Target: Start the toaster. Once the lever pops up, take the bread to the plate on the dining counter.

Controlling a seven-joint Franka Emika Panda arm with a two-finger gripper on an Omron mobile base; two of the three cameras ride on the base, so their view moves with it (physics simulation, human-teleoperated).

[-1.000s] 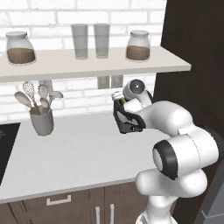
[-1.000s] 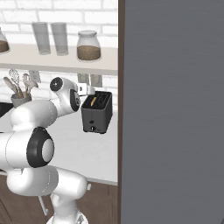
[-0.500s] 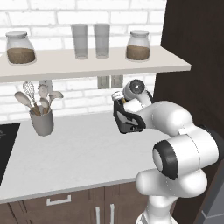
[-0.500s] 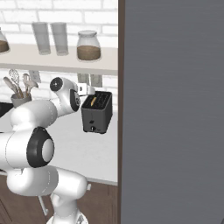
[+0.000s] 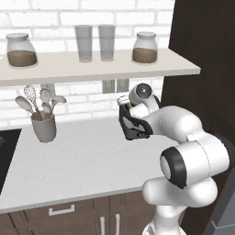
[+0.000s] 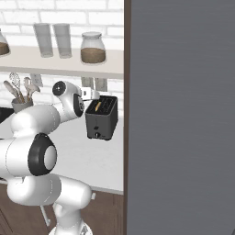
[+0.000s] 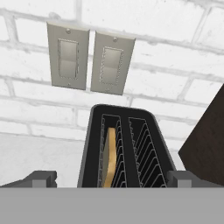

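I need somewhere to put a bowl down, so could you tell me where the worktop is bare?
The wide stretch of worktop between the utensil crock and the toaster is free. It is crowded by the toaster, where the arm reaches in.

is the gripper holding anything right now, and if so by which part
Nothing is held. The gripper is open above the toaster, one fingertip on either side, and the bread sits untouched in one of its slots.

toaster [image 7: 124,148]: matt black shell, wire slots | bread [image 7: 110,157]: golden crust | wall [image 7: 175,52]: white brick
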